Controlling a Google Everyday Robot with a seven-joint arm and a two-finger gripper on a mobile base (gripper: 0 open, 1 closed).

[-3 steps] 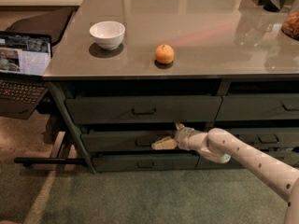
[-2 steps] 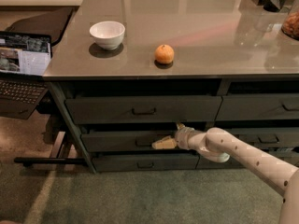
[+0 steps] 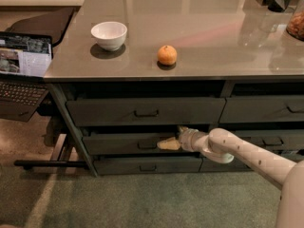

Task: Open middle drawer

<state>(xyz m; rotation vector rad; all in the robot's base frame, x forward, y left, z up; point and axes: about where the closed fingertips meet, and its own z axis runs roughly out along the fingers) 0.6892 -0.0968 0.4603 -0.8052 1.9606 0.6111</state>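
one gripper (image 3: 167, 144) at middle drawer (image 3: 118, 144) handle (image 3: 146, 146); one bowl (image 3: 109, 34), one orange (image 3: 167, 55); grip unclear

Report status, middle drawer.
Pincer low, at middle drawer front, just right of handle. Bowl and orange on the counter above, out of the way.

On the glossy grey counter (image 3: 213, 27) sit a white bowl (image 3: 109, 34) and, to its right and apart, an orange (image 3: 166, 55), with an open laptop (image 3: 23, 65) off the left end and green carpet (image 3: 142, 198) below.
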